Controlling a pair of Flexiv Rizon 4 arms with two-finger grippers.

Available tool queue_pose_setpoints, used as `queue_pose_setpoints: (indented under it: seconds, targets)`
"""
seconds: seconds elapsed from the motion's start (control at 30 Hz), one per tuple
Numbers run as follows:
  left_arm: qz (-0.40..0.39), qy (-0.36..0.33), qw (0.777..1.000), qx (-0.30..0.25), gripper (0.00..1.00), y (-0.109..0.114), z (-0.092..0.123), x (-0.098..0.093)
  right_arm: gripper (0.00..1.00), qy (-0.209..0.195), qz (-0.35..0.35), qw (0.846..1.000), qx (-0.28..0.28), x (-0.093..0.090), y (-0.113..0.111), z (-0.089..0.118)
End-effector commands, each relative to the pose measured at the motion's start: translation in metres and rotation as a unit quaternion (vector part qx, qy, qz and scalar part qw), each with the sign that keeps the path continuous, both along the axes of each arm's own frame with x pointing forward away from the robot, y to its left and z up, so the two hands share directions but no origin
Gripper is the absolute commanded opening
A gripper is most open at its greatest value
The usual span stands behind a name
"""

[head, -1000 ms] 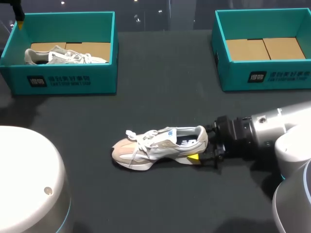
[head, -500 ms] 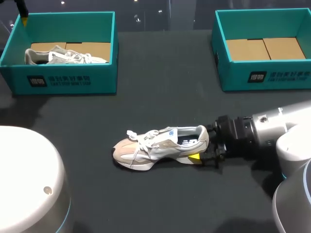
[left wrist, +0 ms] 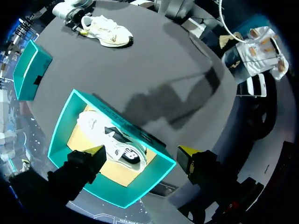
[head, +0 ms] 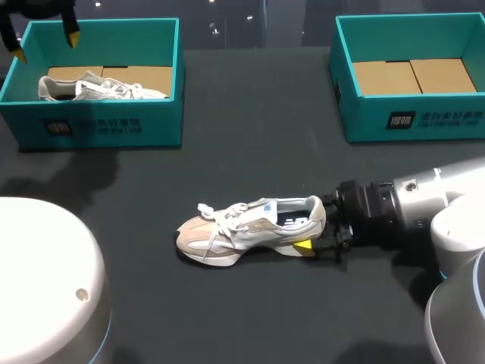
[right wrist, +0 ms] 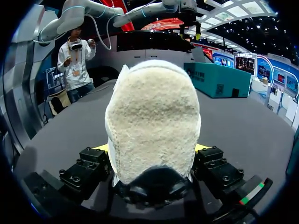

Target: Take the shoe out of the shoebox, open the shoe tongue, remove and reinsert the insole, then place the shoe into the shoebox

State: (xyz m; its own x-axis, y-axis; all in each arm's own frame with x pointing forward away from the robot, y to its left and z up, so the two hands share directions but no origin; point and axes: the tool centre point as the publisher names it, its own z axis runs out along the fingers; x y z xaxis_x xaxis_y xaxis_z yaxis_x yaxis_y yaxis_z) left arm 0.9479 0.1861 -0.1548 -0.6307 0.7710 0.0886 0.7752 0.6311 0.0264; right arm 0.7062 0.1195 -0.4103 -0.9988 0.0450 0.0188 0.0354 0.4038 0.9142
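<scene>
A beige and white shoe point(head: 250, 227) lies on its sole in the middle of the black table, toe to the left. My right gripper point(head: 312, 226) is shut on its heel, one yellow tip showing on the near side. In the right wrist view the fleecy heel point(right wrist: 152, 116) fills the gap between the fingers point(right wrist: 202, 147). My left gripper point(head: 44, 44) hangs open above the back left shoebox point(head: 106, 121). In the left wrist view that gripper point(left wrist: 142, 151) looks down on this teal box point(left wrist: 149, 182), which holds a second shoe point(left wrist: 110, 142).
A second teal shoebox point(head: 413, 121) stands at the back right with only cardboard in it. The second grey-white shoe point(head: 98, 87) lies along the left box's floor. Bare black table lies between the boxes and around the middle shoe.
My left gripper has swung to the right above the left box's back corner, and both of its yellow tips now show. The right arm and the shoe have barely shifted.
</scene>
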Motion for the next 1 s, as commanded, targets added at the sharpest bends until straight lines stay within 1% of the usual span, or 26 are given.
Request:
queue_pose_setpoints:
  seconds: [0.03,0.17,0.2,0.27,0.33,0.4,0.5,0.53,0.57,0.6,0.63,0.67,1.0]
  targets:
    - [0.163,-0.006,0.987,0.007,1.0,-0.002,0.0,-0.003,0.0,0.0,0.0,1.0,-0.002,-0.001,-0.001,0.001]
    - [0.163,-0.006,0.987,0.007,1.0,-0.002,0.0,-0.003,0.0,0.0,0.0,1.0,-0.002,-0.001,-0.001,0.001]
    - [0.173,0.006,0.985,-0.004,1.0,-0.005,0.002,-0.006,0.0,0.0,0.0,1.0,-0.002,-0.001,-0.001,0.001]
    - [0.224,0.004,0.974,-0.019,1.0,-0.015,0.002,-0.014,0.0,0.0,0.0,1.0,-0.002,-0.001,-0.001,0.001]
    - [0.285,-0.006,0.958,-0.028,1.0,-0.03,0.001,-0.028,0.0,0.0,0.0,1.0,-0.002,-0.001,-0.001,0.001]
    - [0.33,0.01,0.943,-0.037,1.0,-0.045,0.002,-0.039,0.0,0.0,0.0,1.0,-0.002,-0.001,-0.001,0.001]
    - [0.421,-0.023,0.906,-0.038,1.0,-0.07,0.004,-0.063,0.0,0.0,0.0,1.0,-0.002,-0.001,-0.001,0.001]
    - [0.461,-0.041,0.886,-0.036,1.0,-0.078,0.004,-0.069,0.0,0.0,0.0,1.0,-0.002,-0.001,-0.001,0.001]
    - [0.498,-0.03,0.865,-0.043,1.0,-0.085,0.005,-0.073,0.0,0.0,0.0,1.0,-0.002,-0.001,-0.001,0.001]
    - [0.547,-0.008,0.836,-0.044,1.0,-0.089,0.007,-0.075,0.0,0.0,0.0,1.0,-0.002,-0.001,-0.001,0.001]
    - [0.606,-0.001,0.794,-0.039,1.0,-0.093,0.007,-0.075,0.0,0.0,0.0,1.0,-0.002,-0.001,-0.001,0.001]
    - [0.609,0.002,0.792,-0.042,1.0,-0.096,0.009,-0.076,0.0,0.0,0.0,1.0,-0.002,-0.001,-0.001,0.001]
    - [0.609,0.002,0.792,-0.042,1.0,-0.096,0.009,-0.076,0.0,0.0,0.0,1.0,-0.002,-0.001,-0.001,0.001]
